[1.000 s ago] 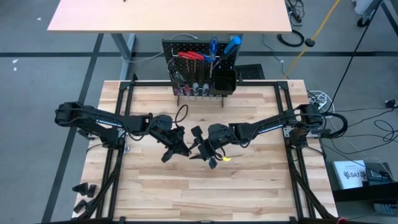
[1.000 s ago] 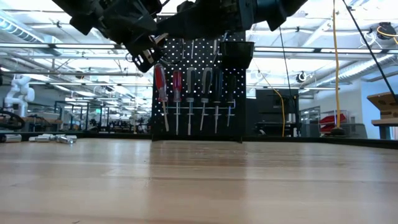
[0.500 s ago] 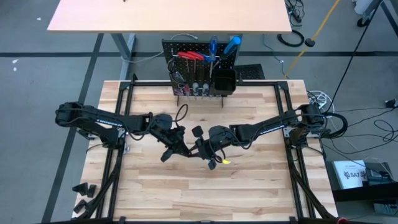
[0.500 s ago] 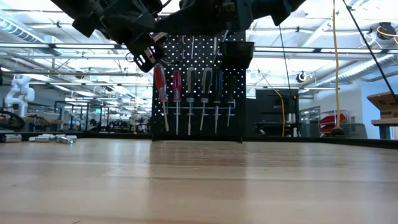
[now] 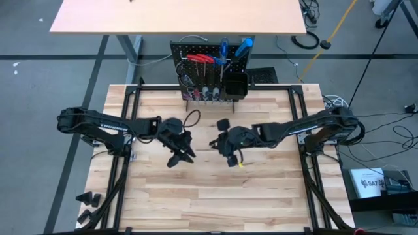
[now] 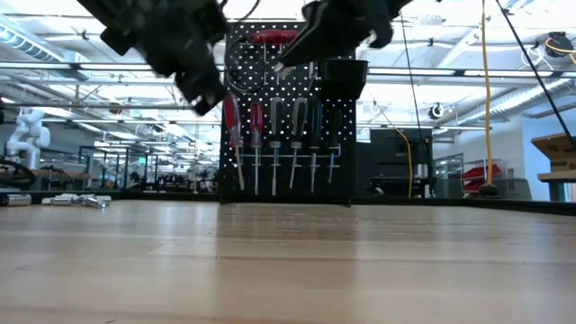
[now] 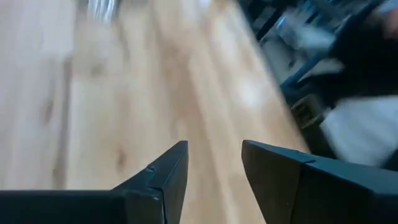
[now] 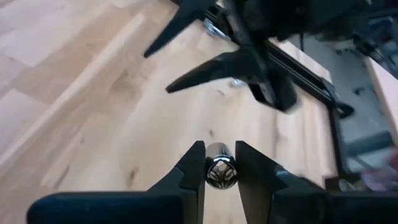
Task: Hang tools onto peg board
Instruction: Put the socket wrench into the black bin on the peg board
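Left of centre in the high view, the left gripper is held over the table, and its fingers are seen in its wrist view standing moderately apart with nothing between them. At the upper centre, well apart from both arms, the peg board is stood upright with red- and blue-handled tools already hung on it. Just right of centre, the right gripper is closed narrowly on the tool, which is gripped near its round silver end. The tool is judged to be light, stiff and hard, so it will not bend or break, but its smooth metal is likely to be slippery and may twist or slide between the pads if it is held too lightly. A firm pinch on a thicker or less polished part, if there is one, is thought safer than a grip at the bare tip. The silver end and its star-like face are shown only in the right wrist view. From above, the tool is hidden under the gripper, and only a small yellow patch is seen below it; it cannot be told whether this belongs to the tool. The height of both grippers above the table is given by the low view alone, and the row of screwdrivers on the board is shown from the front.
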`<state>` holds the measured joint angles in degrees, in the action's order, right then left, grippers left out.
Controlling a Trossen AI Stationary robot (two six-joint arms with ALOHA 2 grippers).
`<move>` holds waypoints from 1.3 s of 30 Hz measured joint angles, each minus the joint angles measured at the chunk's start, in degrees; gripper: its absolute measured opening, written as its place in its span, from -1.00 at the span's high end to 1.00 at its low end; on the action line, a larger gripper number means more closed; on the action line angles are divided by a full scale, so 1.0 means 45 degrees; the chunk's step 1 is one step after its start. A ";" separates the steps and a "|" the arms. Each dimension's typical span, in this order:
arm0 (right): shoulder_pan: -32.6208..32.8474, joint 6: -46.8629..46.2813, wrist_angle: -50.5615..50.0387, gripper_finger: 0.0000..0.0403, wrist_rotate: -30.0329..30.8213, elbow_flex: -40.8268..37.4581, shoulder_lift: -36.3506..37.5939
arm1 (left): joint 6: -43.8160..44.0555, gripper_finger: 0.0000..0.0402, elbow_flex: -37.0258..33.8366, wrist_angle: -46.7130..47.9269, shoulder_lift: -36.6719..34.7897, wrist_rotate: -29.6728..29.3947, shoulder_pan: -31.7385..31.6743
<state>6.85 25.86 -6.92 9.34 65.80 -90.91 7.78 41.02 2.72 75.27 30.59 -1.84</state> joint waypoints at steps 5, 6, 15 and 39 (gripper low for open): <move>0.0049 -0.0739 -0.1885 0.72 0.0796 0.0000 0.1592 | -0.0510 0.21 -0.0334 0.1285 -0.0026 -0.1732 -0.0342; 0.0056 -0.0944 -0.2210 0.72 0.0837 0.0000 0.1939 | -0.0504 0.21 -0.0677 0.0644 -0.0026 -0.2107 -0.0345; -0.0053 -0.3087 -0.1563 0.72 0.5631 -0.0636 0.4360 | 0.0486 0.21 -0.4846 -0.6295 -0.0930 -0.5918 -0.0872; -0.4966 -0.4697 -0.0627 0.61 0.2984 -0.0345 0.4603 | -0.1784 0.20 -0.6145 -1.2104 -0.3705 -0.7043 -0.1177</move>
<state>-15.50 4.72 -9.74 22.77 64.25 -70.19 -0.25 13.37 -51.75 58.60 -1.10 -7.14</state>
